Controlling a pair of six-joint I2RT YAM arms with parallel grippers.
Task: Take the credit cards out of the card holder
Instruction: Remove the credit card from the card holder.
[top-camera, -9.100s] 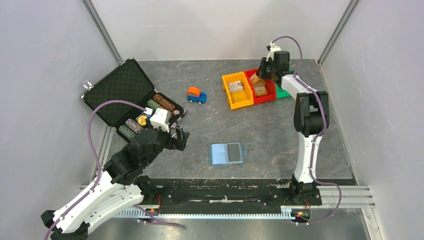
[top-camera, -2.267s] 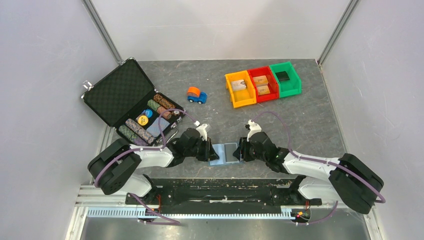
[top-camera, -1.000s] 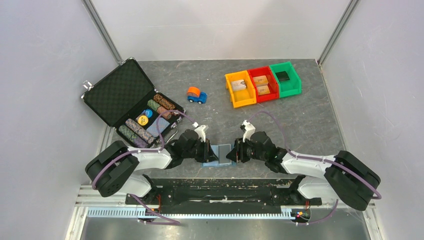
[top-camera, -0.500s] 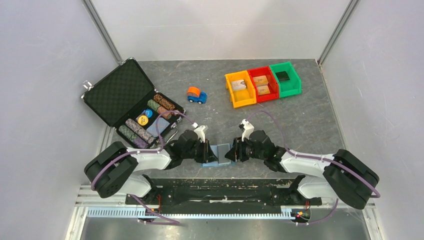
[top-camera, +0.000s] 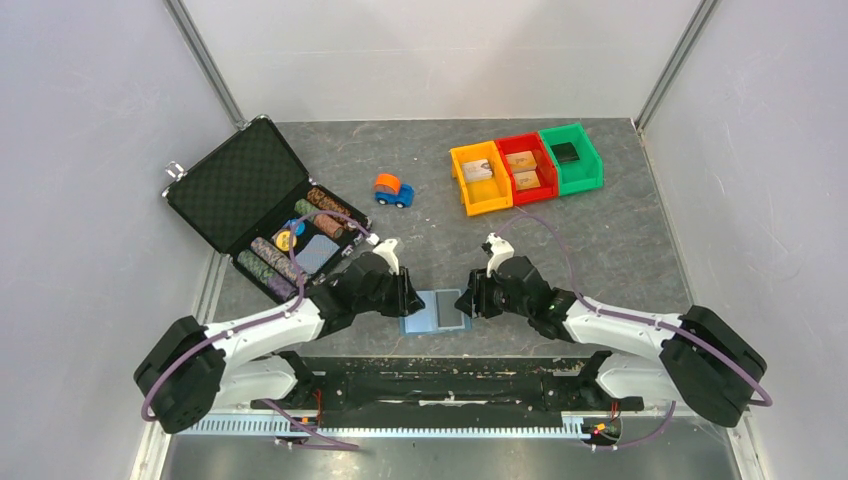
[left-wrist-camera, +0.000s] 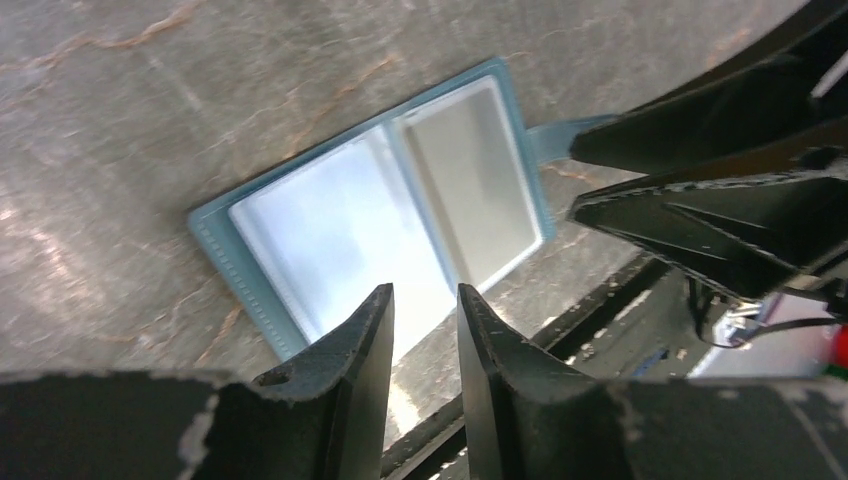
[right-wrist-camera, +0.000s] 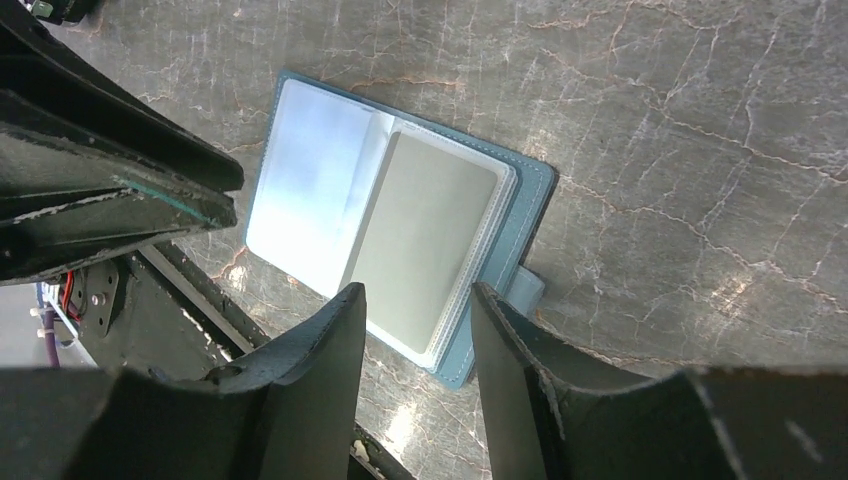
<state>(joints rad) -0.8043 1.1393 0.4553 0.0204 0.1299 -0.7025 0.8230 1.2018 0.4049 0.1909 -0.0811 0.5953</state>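
Note:
The light-blue card holder (top-camera: 432, 311) lies open and flat on the table near its front edge, its closing tab pointing right. A grey credit card (right-wrist-camera: 425, 235) sits under the clear sleeve of its right half (left-wrist-camera: 475, 185); the left half (right-wrist-camera: 305, 195) glares white, so I cannot tell what it holds. My left gripper (top-camera: 408, 297) hovers at the holder's left edge, jaws a little apart and empty (left-wrist-camera: 425, 295). My right gripper (top-camera: 473, 298) hovers at the tab side, open and empty (right-wrist-camera: 418, 295).
An open black case (top-camera: 225, 180) with poker chips lies at the left. A blue-and-orange toy car (top-camera: 394, 190) stands mid-table. Orange (top-camera: 479, 181), red (top-camera: 526, 169) and green (top-camera: 571, 157) bins stand at the back right. A black rail (top-camera: 450, 385) runs just beyond the table's front edge.
The left gripper was wide open near the chip case and the right one was over the bins, while the holder lay flat on the table. It still lies flat and open, the left jaws have narrowed and both grippers have come to the holder.

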